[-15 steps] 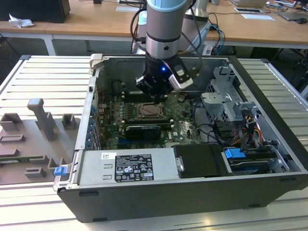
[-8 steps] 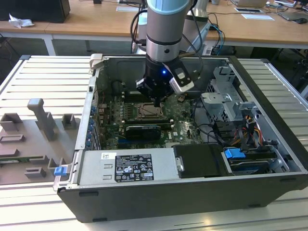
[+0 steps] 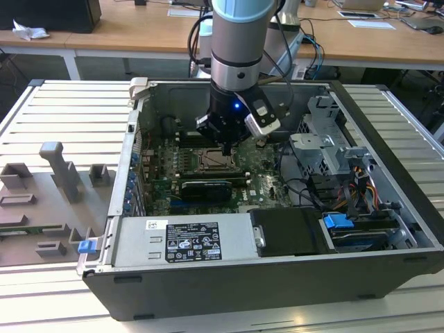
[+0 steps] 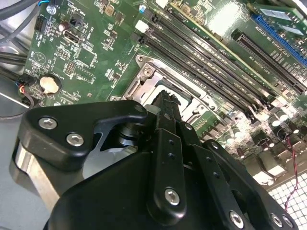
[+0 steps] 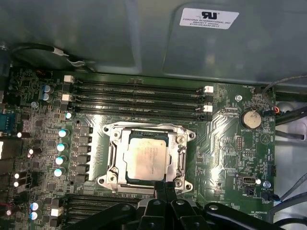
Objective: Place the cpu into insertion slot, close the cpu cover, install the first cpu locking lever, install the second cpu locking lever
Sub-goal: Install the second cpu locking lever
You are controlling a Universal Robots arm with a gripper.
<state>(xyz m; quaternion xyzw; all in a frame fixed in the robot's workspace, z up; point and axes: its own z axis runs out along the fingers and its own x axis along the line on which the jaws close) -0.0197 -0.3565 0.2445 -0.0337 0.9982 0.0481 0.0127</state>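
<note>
Claw (image 5: 165,184) pinched together, empty, low centre of frame beside the cover (image 5: 146,158); cpu (image 5: 145,158) seated; levers likely need precise hooking.

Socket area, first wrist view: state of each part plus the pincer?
cpu: seated flat in the insertion slot, pale top showing.
insertion slot: occupied by the cpu.
cpu cover: down, framing the cpu through its window.
pincer: shut, empty, tips at the socket's edge.
memory slots: empty, in the first wrist view.
computer case: side open, in the exterior view.
</note>
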